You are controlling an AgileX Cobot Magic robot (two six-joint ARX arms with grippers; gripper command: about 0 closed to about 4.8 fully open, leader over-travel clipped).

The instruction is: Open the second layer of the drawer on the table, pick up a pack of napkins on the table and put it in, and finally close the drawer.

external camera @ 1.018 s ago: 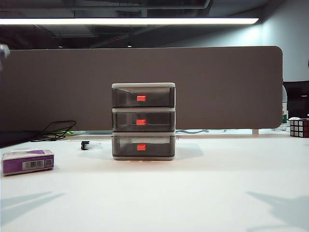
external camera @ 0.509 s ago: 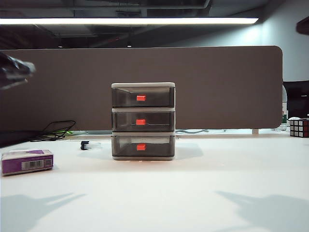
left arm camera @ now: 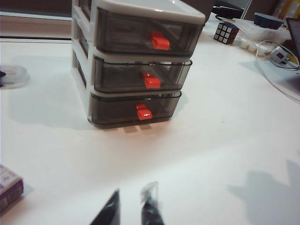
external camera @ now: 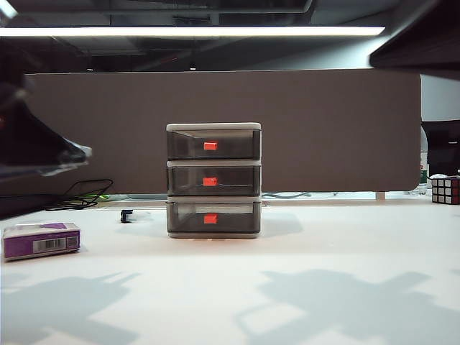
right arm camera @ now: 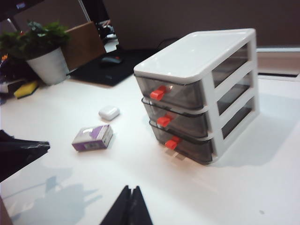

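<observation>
Exterior view, table (external camera: 302,244): white top, crossed by arm shadows at the near edge.
Exterior view, drawer (external camera: 213,180): stands mid-table, upright, all three tiers pushed in.
Exterior view, second layer (external camera: 213,180): middle tier, shut, its red handle facing the camera.
Exterior view, pack of napkins (external camera: 41,240): lies flat at the far left of the table, well apart from the drawer, barcode side forward.
Exterior view, surroundings: a small black object (external camera: 127,215) sits left of the drawer, near the rear edge; a cube puzzle (external camera: 445,190) stands at the far right; a dark partition (external camera: 323,129) runs behind.
Exterior view, arms: dark blurred shapes enter at the left edge and the upper right corner; nothing stands between them and the drawer.
Left wrist view, left gripper (left arm camera: 133,208): above bare table in front of the drawer, jaws a narrow gap apart, nothing between them.
Left wrist view, neighbours: a corner of the napkin pack shows to one side; a clear tape roll (left arm camera: 11,75) lies beside the drawer.
Right wrist view, right gripper (right arm camera: 131,206): above bare table, tips pressed together, empty.
Right wrist view, neighbours: a white rounded case (right arm camera: 109,112) lies near the napkin pack; a potted plant (right arm camera: 44,51) and a mouse (right arm camera: 110,59) lie beyond.
</observation>
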